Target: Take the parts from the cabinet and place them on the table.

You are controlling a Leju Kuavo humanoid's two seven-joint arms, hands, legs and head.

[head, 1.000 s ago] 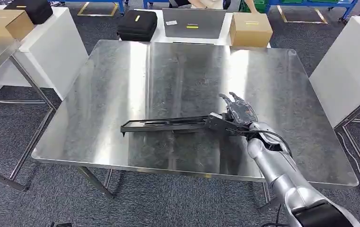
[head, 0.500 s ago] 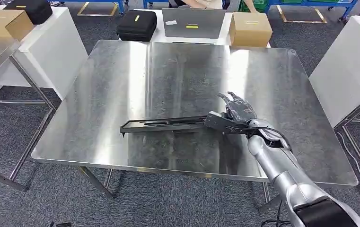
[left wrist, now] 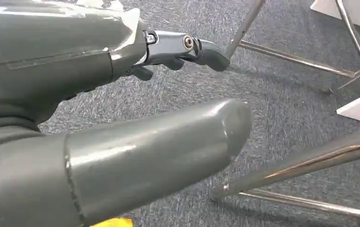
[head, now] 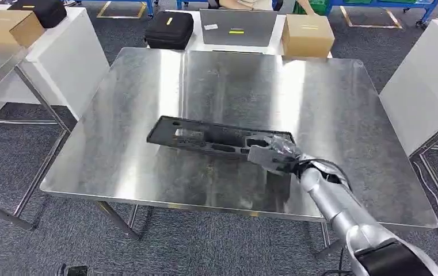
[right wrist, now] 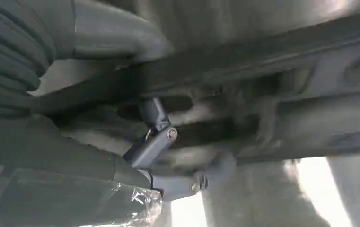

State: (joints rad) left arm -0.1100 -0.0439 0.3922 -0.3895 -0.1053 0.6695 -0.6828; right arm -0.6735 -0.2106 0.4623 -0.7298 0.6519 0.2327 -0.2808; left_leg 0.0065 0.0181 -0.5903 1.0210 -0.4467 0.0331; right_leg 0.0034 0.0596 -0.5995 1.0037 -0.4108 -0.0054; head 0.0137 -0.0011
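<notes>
Black part (head: 216, 138) lies flat mid-frame on the desk (head: 331, 103), right robot hand (head: 274, 156) seemingly gripping its end; placing step, release next.

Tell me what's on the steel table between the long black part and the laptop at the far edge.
Nothing: in the head view, bare steel table separates the black part from the laptop.

Steel table (head: 147, 115) (shiny) bears black part (head: 205, 137).
</notes>
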